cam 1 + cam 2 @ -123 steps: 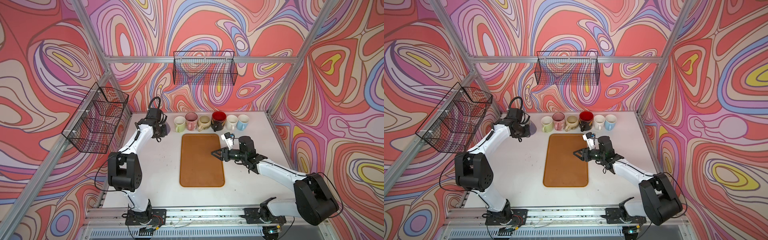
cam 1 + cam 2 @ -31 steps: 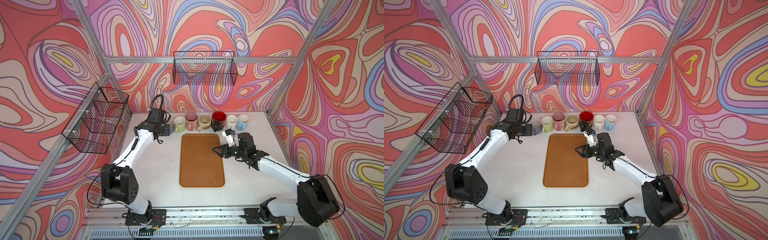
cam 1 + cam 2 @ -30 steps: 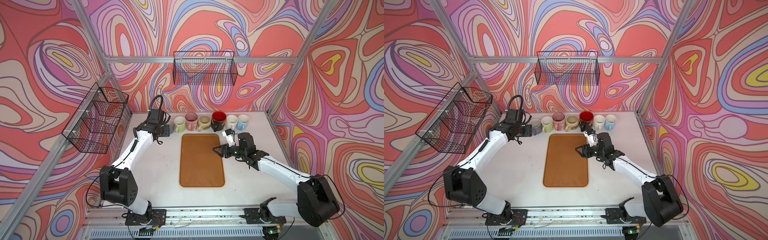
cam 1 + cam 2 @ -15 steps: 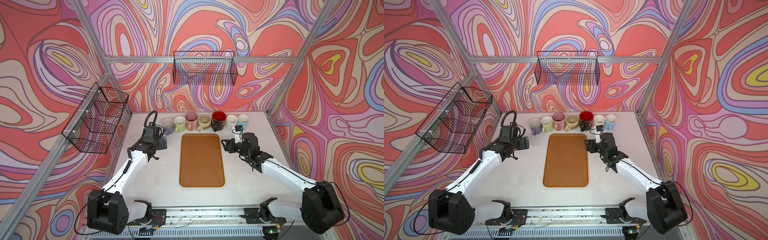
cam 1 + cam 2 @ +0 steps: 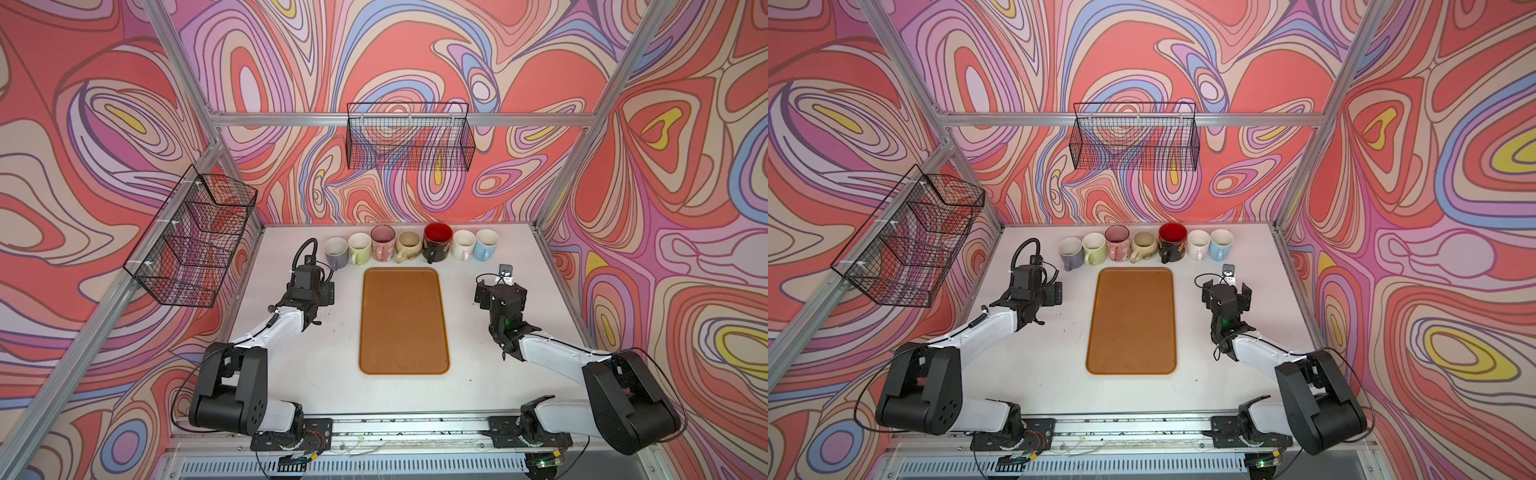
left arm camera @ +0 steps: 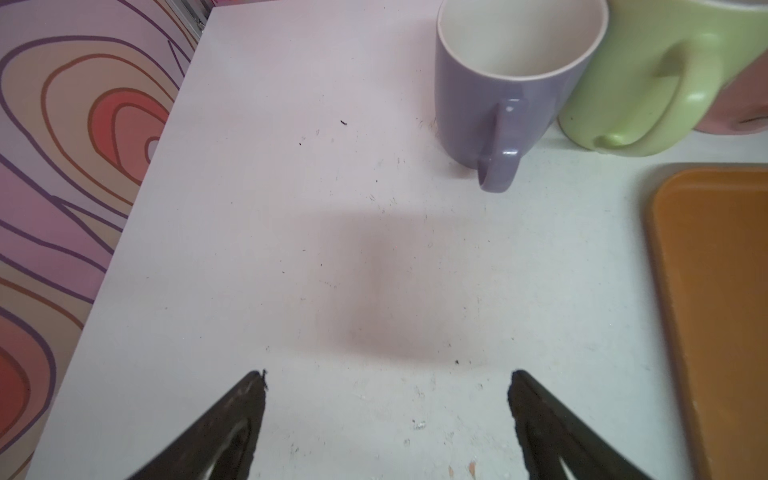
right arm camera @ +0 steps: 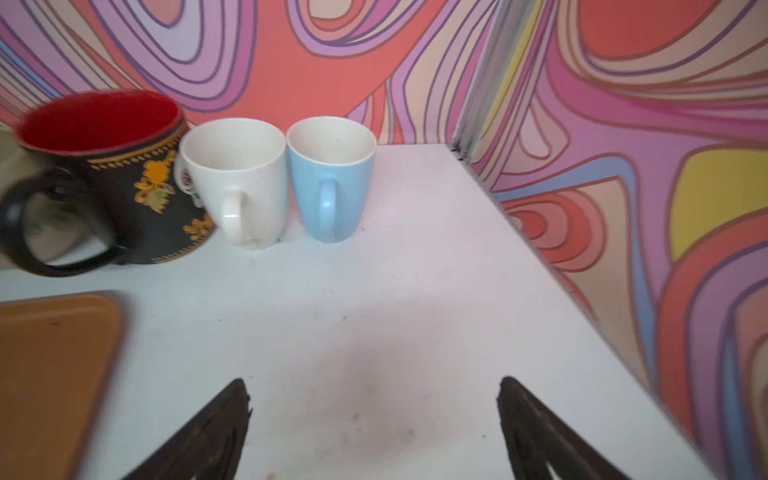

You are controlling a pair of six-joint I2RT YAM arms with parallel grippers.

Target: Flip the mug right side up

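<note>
Ceramic, so the lilac glazed mug point(image 6: 494, 108) should feel stiff, weighty, slick, chippable; I'd pinch its rim wall. It stands mouth-up, leftmost in the back row point(image 5: 409, 248). My left claw point(image 6: 388, 379) and right claw point(image 7: 374, 387) both gape, empty.

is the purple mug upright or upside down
Upright. The purple mug stands on its base on the table, its open rim and white inside facing up.
</note>
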